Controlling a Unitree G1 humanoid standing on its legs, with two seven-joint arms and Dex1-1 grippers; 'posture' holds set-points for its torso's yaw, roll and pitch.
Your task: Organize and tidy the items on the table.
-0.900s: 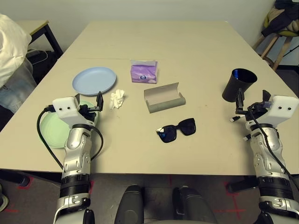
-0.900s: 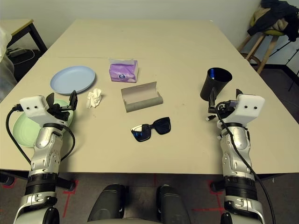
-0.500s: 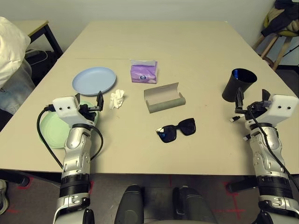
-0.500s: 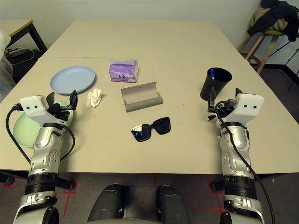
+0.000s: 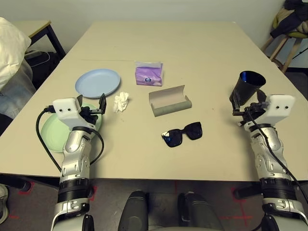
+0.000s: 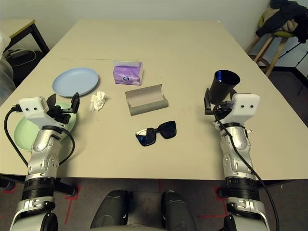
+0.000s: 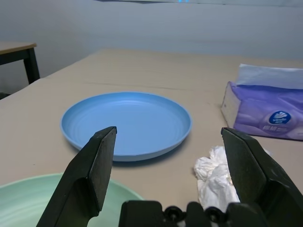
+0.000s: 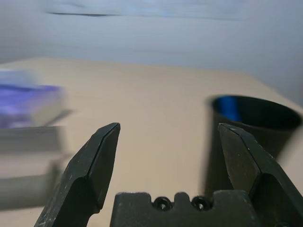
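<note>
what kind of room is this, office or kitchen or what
Probably an office or lab room: a large plain beige table, a smaller desk by the wall, and red tape marks on the floor.

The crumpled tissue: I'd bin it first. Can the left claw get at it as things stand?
Probably yes. The open left claw hangs just beside the crumpled tissue, with only bare table between them and nothing in its grip.
</note>
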